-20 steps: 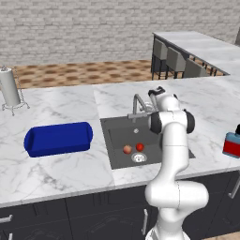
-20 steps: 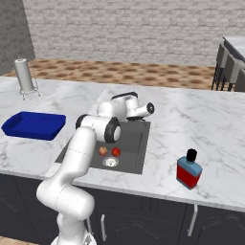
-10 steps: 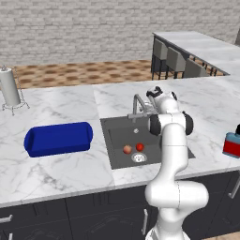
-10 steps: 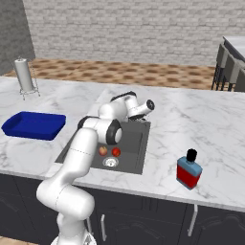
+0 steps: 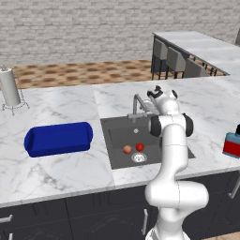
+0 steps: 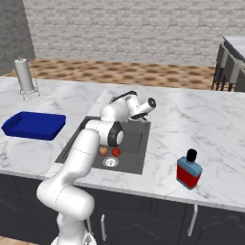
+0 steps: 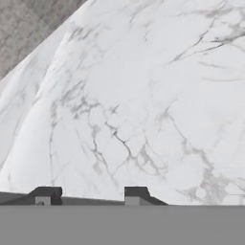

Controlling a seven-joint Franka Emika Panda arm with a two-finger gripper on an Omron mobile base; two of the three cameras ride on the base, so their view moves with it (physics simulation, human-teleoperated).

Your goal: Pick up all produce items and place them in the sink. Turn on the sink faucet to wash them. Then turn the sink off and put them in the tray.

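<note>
Fingers (image 7: pixel 91 194) show in the hand view as two small dark tips set apart with a clear gap and nothing between them, pointed at bare white marble. From the left in the left base view, a white cylinder on a wire stand (image 5: pixel 9 88) stands at the far left of the table (image 5: pixel 61 168), and the deep-blue tray (image 5: pixel 58 138) lies on the marble between it and the sink (image 5: pixel 117 143). In the dark basin the two produce items sit side by side, just apart, the orange-red fruit (image 5: pixel 127 149) on the left and the brighter red fruit (image 5: pixel 139 147) on the right, both just behind the round silver drain (image 5: pixel 138 158). The sink faucet (image 5: pixel 137 106) rises at the back edge of the basin, its silver neck curving forward. The white arm (image 5: pixel 171 159) stands up from the lower right, elbow bent near the basin's right side, and its wrist and hand (image 5: pixel 161 96) reach up and back, ending just beside the top of the faucet; whether the hand touches it I cannot tell. In the right base view the hand (image 6: pixel 143 106) points steeply down at the back rim of the sink. A red-and-blue boxy bottle (image 5: pixel 232 143) stands at the table's far right, well apart from the sink.
</note>
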